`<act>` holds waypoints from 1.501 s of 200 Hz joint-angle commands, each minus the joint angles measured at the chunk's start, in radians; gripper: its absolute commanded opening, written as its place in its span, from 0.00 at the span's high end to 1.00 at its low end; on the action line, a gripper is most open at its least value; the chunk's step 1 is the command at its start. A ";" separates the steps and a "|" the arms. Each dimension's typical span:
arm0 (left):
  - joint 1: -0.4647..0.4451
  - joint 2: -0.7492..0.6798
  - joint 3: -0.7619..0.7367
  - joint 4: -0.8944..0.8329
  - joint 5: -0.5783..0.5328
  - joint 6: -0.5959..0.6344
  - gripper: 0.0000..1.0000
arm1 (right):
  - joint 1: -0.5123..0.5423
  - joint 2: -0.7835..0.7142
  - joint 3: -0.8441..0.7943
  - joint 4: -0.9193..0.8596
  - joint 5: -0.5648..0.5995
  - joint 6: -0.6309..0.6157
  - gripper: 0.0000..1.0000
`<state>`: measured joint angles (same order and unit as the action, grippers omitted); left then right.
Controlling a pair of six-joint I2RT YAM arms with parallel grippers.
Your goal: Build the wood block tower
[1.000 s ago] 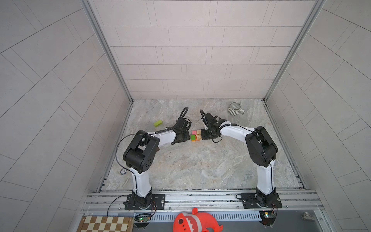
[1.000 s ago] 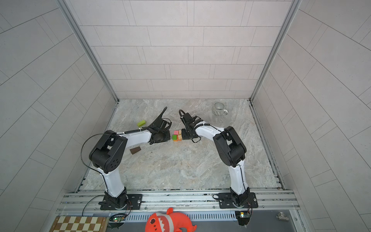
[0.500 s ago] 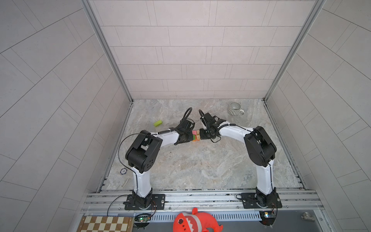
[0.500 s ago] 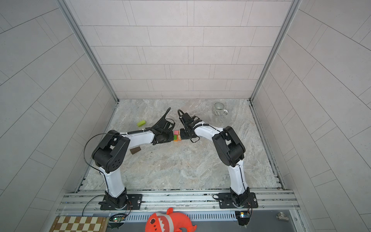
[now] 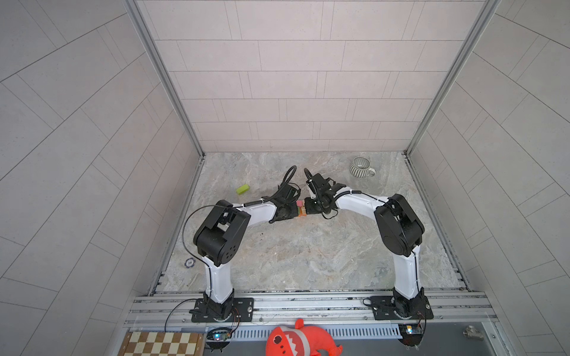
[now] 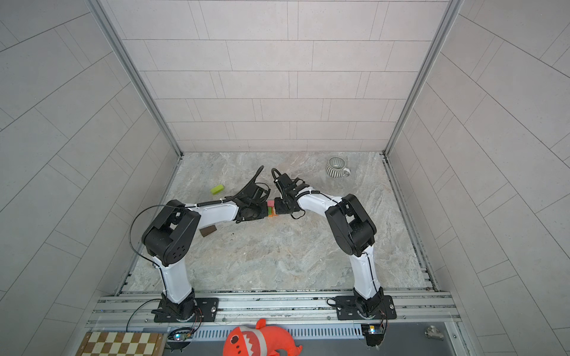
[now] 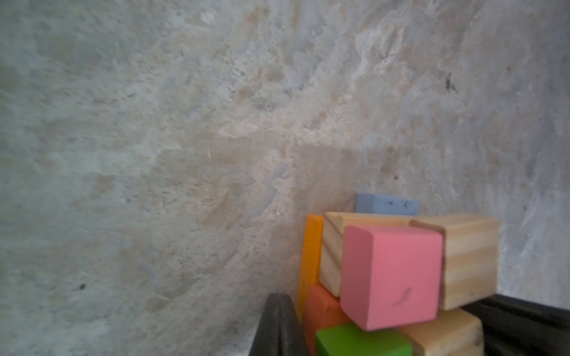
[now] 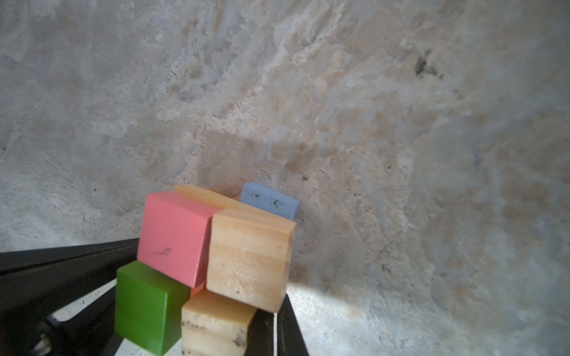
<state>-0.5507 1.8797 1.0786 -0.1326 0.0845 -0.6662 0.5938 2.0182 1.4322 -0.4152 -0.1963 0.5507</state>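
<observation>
Two-layer wood block tower point(image 5: 301, 210) between left gripper point(image 7: 279, 320) and right gripper point(image 8: 274, 331), both pinched closed, empty; pink cube point(image 8: 175, 237), tan block point(image 8: 249, 255) above green cube point(image 8: 145, 305).

I held both arms bent inward and low, elbows raised. My left gripper point(image 5: 295, 212) and right gripper point(image 5: 309, 209) faced each other, jaws closed, tips nearly meeting.

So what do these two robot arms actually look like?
The left arm and right arm are twins: smooth white shells, bulky rounded black joints, black base plates. A black cable loops above each wrist, and a thin one trails along the left arm. The left pincer and right pincer are black.
</observation>
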 commanded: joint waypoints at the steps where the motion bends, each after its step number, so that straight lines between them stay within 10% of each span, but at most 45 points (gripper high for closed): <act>1: -0.016 -0.006 0.026 -0.011 -0.006 -0.013 1.00 | 0.011 0.016 0.011 -0.002 0.001 0.007 0.93; 300: 0.007 0.001 0.118 -0.111 -0.020 0.011 1.00 | 0.014 -0.002 0.025 -0.036 0.017 0.010 0.91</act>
<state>-0.5488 1.8797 1.1740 -0.2256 0.0616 -0.6720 0.6014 2.0182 1.4322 -0.4263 -0.1837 0.5549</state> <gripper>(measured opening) 0.043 0.087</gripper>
